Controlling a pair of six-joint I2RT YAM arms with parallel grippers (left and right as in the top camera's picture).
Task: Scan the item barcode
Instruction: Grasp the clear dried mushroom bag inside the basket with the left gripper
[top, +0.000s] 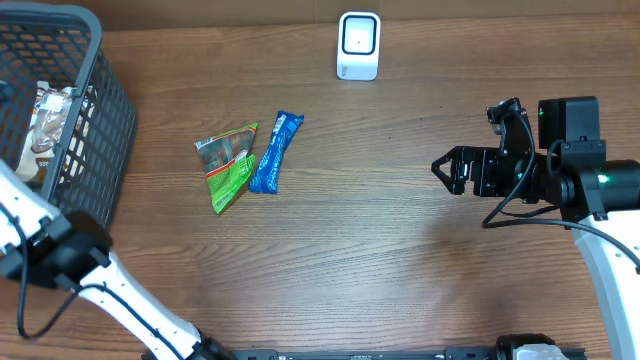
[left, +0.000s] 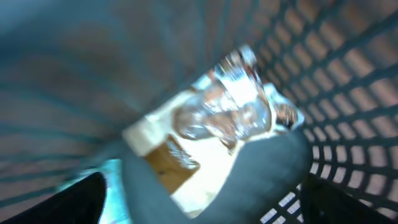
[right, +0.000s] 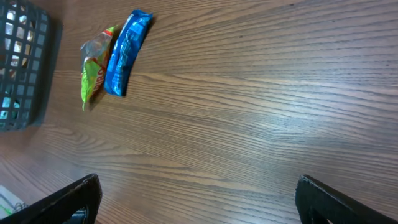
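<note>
Right gripper (top: 437, 168) open, empty, near table's (top: 380, 260) right edge; left gripper (left: 202, 199) open inside corner basket (top: 110, 120), silver packet (left: 230, 112) lying there

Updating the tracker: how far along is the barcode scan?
Done: nothing visibly scanned; green packet and blue packet lie on the table, away from the scanner. In hand: left fingers open inside the basket over a silvery packet, not gripping it. Right fingers open, empty. Left: present a barcode to the scanner.
</note>
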